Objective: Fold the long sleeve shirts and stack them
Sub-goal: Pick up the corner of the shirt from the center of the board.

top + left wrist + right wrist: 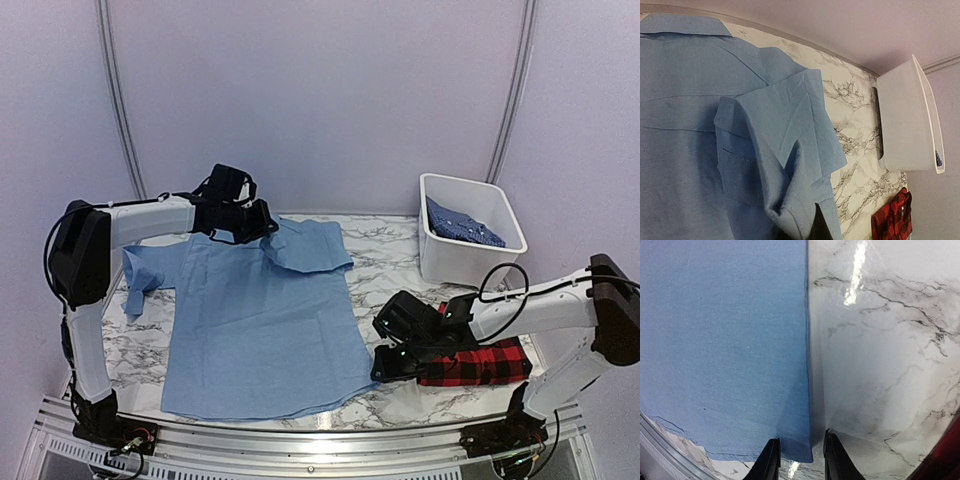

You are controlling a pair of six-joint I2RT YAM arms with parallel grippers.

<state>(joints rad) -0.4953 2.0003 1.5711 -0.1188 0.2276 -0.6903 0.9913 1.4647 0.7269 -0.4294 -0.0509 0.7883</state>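
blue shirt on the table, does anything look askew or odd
The light blue cloth shirt lies mostly flat, but one sleeve is doubled over crookedly up top, pinched in the left gripper; the other sleeve sticks out crumpled.

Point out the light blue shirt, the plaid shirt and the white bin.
light blue shirt (260, 330), top view, middle of the body.
plaid shirt (495, 362), top view, folded top face.
white bin (450, 265), top view, front wall.
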